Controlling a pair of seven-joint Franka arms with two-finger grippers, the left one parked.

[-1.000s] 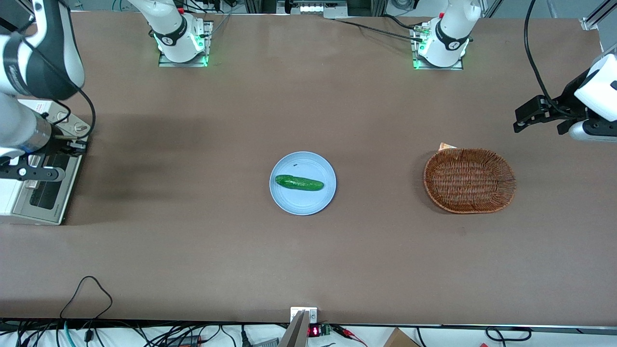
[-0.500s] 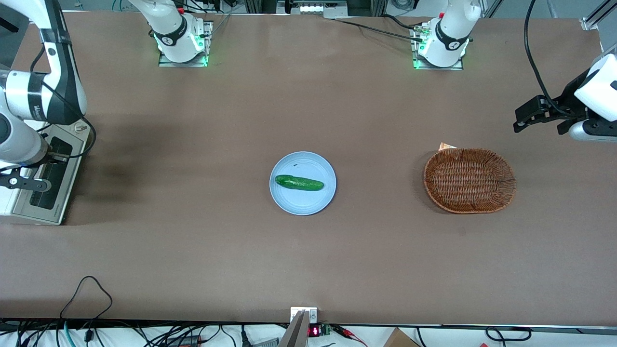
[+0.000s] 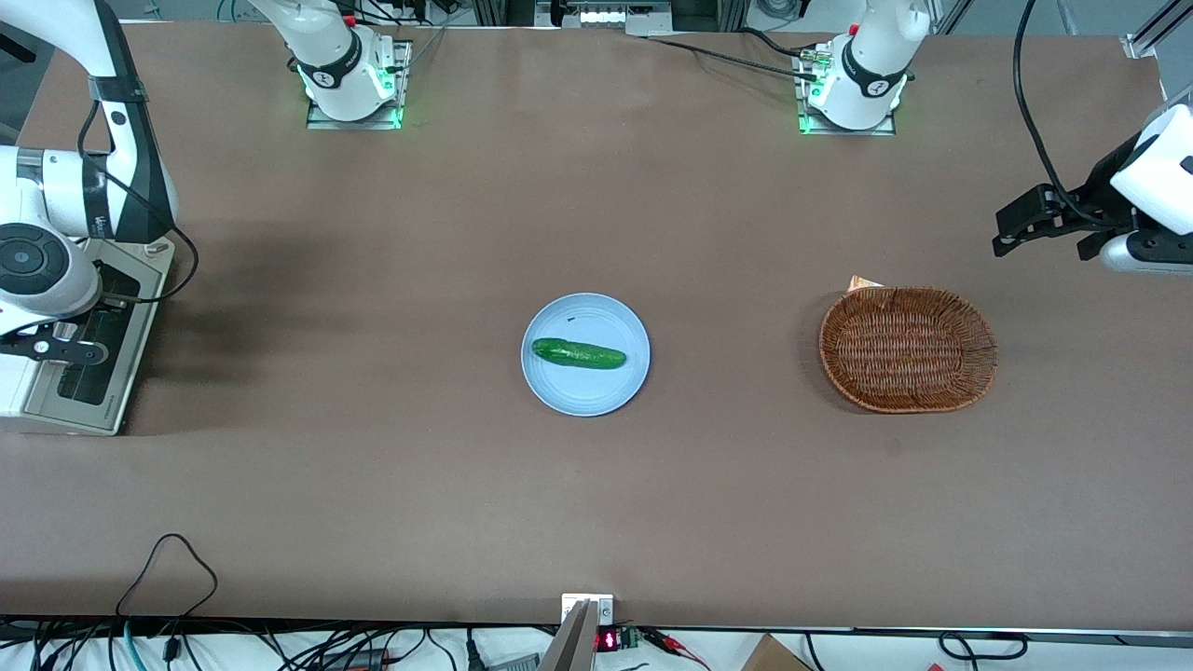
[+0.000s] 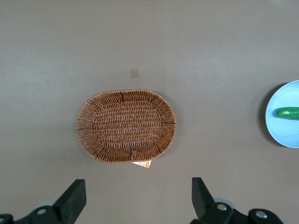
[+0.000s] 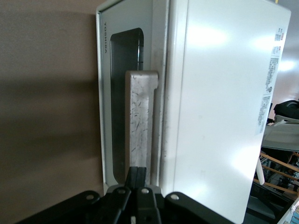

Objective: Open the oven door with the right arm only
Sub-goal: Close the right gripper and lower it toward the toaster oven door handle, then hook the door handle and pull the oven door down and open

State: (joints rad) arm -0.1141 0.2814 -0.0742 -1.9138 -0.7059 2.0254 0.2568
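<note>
The cream-white toaster oven (image 3: 19, 396) stands at the working arm's end of the table. Its oven door (image 3: 82, 359), cream-white with a dark window, stands against the oven body (image 5: 219, 107). The door (image 5: 108, 70) and its steel bar handle (image 5: 140, 121) show close up in the right wrist view. The right arm (image 3: 56, 214) reaches down over the oven. My gripper (image 3: 58, 351) is in front of the door. Its black fingers (image 5: 134, 173) are pressed together at the near end of the handle, with nothing seen between them; the gripper (image 5: 138, 171) is shut.
A light blue plate (image 3: 559, 391) with a cucumber (image 3: 578, 353) lies mid-table. A brown wicker basket (image 3: 908, 348) lies toward the parked arm's end. Both arm bases (image 3: 352, 79) stand at the table edge farthest from the front camera. A black cable (image 3: 168, 559) loops at the near edge.
The right arm's upper links swung toward the front camera and its wrist turned. The gripper shifted slightly nearer the camera along the door front. The door looks unmoved.
</note>
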